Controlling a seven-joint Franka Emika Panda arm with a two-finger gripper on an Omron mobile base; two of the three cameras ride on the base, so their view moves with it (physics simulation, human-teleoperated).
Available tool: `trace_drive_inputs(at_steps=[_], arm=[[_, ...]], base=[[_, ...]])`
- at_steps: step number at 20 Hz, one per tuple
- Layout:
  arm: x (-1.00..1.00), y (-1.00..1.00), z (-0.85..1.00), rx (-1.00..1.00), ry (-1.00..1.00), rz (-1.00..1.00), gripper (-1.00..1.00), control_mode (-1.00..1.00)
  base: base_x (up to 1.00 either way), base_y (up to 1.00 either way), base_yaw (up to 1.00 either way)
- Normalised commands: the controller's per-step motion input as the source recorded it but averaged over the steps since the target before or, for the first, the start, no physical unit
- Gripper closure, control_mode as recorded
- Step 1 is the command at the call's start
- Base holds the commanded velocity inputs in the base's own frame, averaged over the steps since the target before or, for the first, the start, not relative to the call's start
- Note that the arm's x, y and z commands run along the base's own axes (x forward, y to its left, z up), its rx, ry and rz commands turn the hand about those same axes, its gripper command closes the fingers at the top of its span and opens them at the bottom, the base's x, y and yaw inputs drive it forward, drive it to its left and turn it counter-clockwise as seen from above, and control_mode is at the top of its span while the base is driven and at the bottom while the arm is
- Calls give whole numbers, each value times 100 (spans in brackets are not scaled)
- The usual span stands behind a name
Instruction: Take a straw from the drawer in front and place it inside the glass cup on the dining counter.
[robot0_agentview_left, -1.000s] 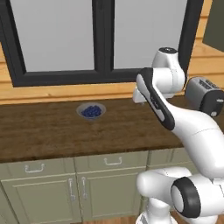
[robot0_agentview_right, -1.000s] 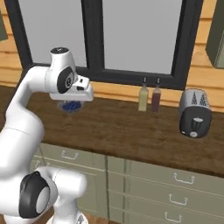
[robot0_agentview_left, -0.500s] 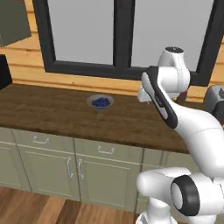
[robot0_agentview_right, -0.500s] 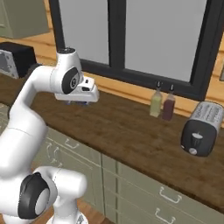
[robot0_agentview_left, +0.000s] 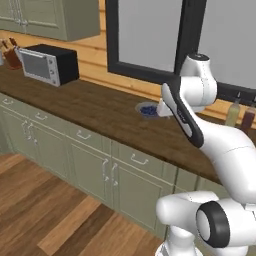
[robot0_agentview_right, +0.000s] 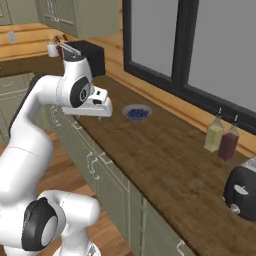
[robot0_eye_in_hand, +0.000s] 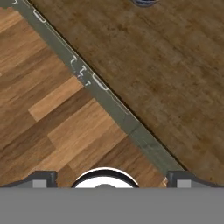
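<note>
My gripper (robot0_eye_in_hand: 111, 180) is open, its two dark fingertips (robot0_eye_in_hand: 42, 179) spread wide with nothing between them. It hangs over the front edge of the dark wood worktop (robot0_eye_in_hand: 166, 65) and looks down on the cabinet fronts and the plank floor. In the right base view the hand (robot0_agentview_right: 96, 108) hovers above the worktop edge, left of the blueberry bowl. Sage-green drawers (robot0_agentview_left: 85, 135) with small silver handles sit shut under the worktop; I cannot tell which one is the task's drawer. The straw, the glass cup and the dining counter are out of view.
A small bowl of blueberries (robot0_agentview_right: 136, 112) sits mid-worktop. Two bottles (robot0_agentview_right: 216, 137) stand by the window wall and a dark toaster (robot0_agentview_right: 242, 192) at the far right. A microwave (robot0_agentview_left: 47, 64) and a knife block (robot0_agentview_left: 10, 56) stand at the left end. Wooden floor (robot0_agentview_left: 45, 210) lies before the cabinets.
The whole picture has swung, so the base has moved. The microwave end of the worktop and the floor have come into view. The gripper stays open.
</note>
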Motion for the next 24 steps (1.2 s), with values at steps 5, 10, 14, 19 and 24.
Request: trace_drive_inputs(at_steps=[5,10,14,19,24], arm=[[0,0,0,0,0,0,-100,100],[0,0,0,0,0,0,-100,100],[9,-17,0,2,0,16,-100,-100],[0,32,0,-5,-1,10,-100,-100],[0,82,-12,-23,-3,0,-100,-100]], base=[[0,-68,43],[7,-58,32],[4,-11,7],[0,0,0],[0,0,0]])
